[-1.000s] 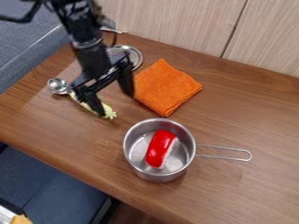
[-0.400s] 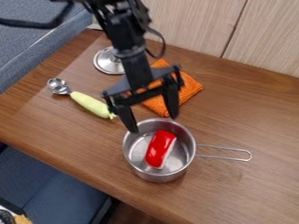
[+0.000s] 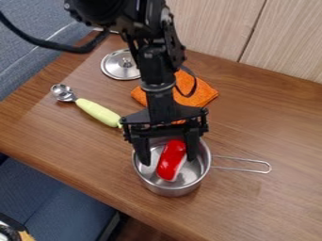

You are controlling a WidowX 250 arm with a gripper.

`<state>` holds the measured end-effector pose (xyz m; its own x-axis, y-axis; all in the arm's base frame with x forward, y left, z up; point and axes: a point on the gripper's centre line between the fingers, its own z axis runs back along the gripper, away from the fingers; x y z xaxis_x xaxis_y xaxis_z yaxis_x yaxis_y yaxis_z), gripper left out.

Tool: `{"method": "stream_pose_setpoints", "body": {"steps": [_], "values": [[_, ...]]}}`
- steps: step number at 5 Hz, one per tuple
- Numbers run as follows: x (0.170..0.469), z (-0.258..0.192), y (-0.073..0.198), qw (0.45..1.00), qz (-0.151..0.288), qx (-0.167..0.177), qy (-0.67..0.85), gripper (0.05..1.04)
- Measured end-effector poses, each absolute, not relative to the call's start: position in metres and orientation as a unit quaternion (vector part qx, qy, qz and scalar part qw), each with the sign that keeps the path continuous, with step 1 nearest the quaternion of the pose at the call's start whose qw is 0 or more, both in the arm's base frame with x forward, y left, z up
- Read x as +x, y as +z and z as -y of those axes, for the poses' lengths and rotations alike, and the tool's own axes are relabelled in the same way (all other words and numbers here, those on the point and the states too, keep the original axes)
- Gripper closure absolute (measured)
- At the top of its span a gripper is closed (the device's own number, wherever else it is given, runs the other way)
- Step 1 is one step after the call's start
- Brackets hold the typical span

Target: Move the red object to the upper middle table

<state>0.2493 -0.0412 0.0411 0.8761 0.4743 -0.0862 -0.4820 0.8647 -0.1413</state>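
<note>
My gripper point(image 3: 168, 161) is open over the metal pot, one finger on each side of the red object. The red object point(image 3: 170, 161) lies inside the pot, its upper end between the fingers and a pale edge along its right side. The pot point(image 3: 168, 189) stands on the wooden table point(image 3: 264, 127), with its wire handle pointing right. Whether the fingers touch the red object I cannot tell.
An orange cloth point(image 3: 204, 92) lies behind the pot, partly covered by the arm. A metal lid point(image 3: 116, 66) rests at the upper left. Left of the pot lies a scoop with a pale green handle point(image 3: 96, 112). A wooden panel point(image 3: 289, 37) borders the table's back.
From the upper left, the gripper has come right and toward the camera, over the pot. The lid and scoop handle are less covered now. The red object has stayed in place.
</note>
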Motion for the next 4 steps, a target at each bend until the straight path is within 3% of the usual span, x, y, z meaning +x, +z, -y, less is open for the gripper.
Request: {"method": "stream_pose_setpoints", "body": {"steps": [1, 2, 3, 4], "values": [[0.251, 0.038, 0.030, 0.966, -0.024, -0.060, 0.251, 0.134], [0.252, 0.042, 0.019, 0.968, -0.020, -0.036, 0.247, 0.416], [0.254, 0.041, 0.019, 0.968, -0.012, -0.024, 0.250, 0.491], [0.255, 0.040, 0.019, 0.967, -0.008, -0.021, 0.254, 0.491]]}}
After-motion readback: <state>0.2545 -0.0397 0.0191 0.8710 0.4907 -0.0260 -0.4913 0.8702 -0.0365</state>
